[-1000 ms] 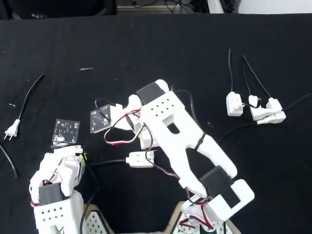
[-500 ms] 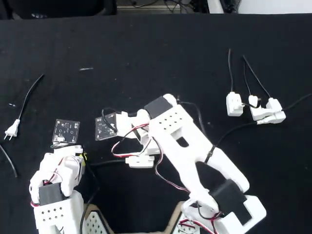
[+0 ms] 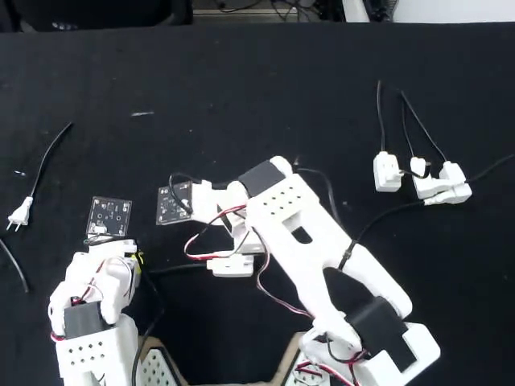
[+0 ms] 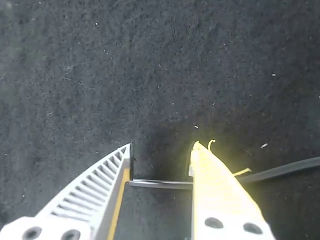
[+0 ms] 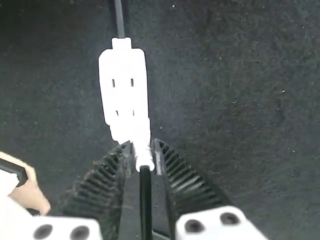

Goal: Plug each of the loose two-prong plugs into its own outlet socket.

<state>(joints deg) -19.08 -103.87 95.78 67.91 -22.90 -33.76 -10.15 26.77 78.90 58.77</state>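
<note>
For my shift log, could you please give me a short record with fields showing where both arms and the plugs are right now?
Right claw: shut on a small white plug with a black cord, touching the end of the white plastic outlet block
Left claw: open, low over a thin black cord on the black table
Loose plug: white two-prong plug, near the table's left edge, untouched

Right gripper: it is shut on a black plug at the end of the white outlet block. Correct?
No: the plug is white, not black. The right wrist view shows the right gripper shut on it at the white outlet block's end.
</note>
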